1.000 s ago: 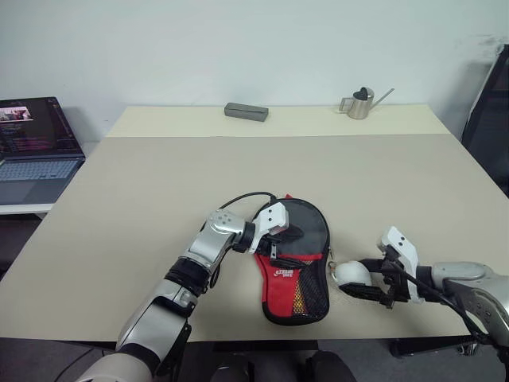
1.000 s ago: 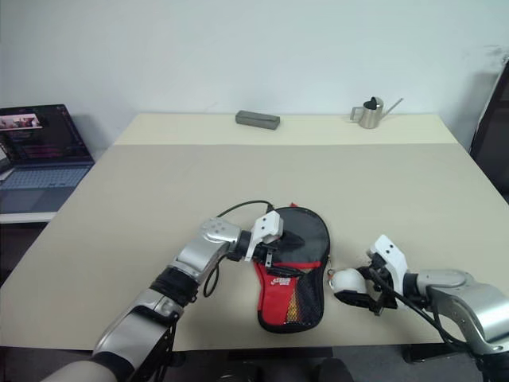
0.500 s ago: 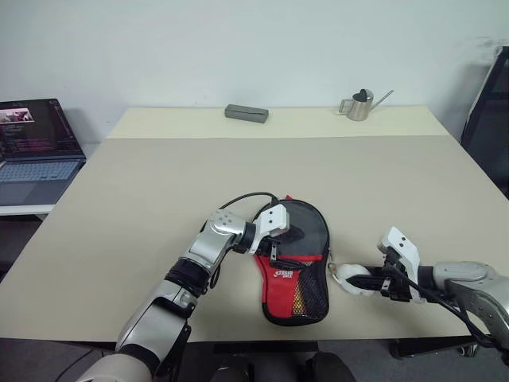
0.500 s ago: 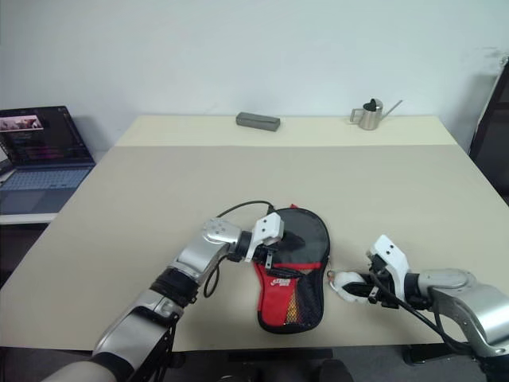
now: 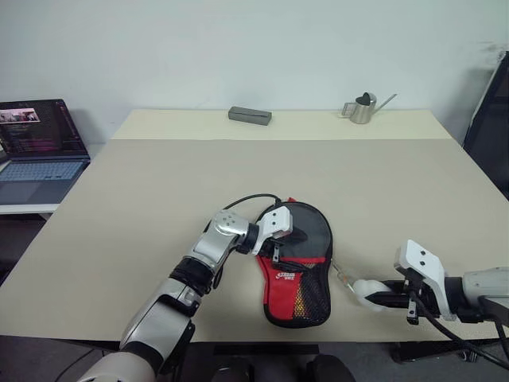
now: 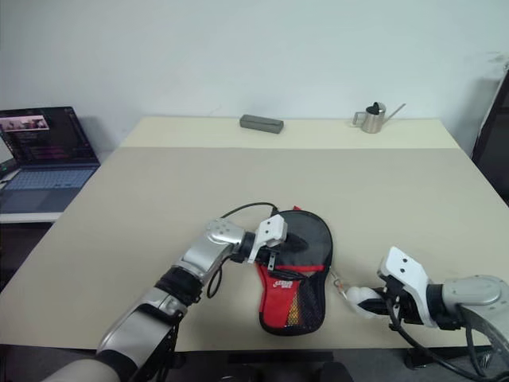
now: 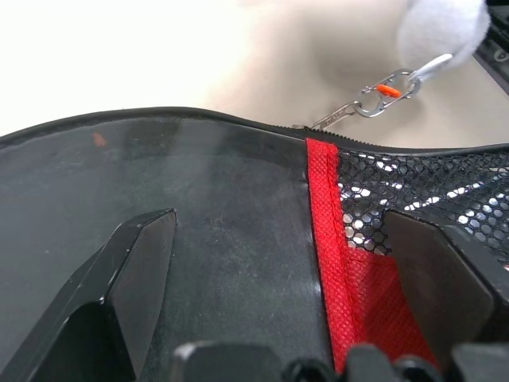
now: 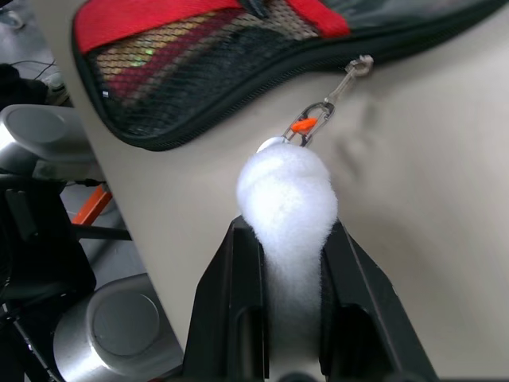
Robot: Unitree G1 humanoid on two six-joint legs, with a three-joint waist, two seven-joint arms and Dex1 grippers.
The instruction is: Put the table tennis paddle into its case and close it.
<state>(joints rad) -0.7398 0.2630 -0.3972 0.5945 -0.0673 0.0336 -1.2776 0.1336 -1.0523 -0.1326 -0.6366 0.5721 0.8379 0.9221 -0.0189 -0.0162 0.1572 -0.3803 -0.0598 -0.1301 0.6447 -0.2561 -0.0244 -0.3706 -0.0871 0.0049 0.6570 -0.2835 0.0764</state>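
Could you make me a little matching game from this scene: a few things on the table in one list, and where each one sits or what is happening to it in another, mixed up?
Things:
1. black fabric paddle case with mesh side and red panel
2. white fluffy ball charm
3. small metal watering can
4. grey flat box

Places or states:
A. far edge of the table, right of the box
B. pinched in the right gripper
C. far edge, near the middle
D. lying flat under the open left gripper

Pairs: 1-D, 2-B, 3-A, 4-C
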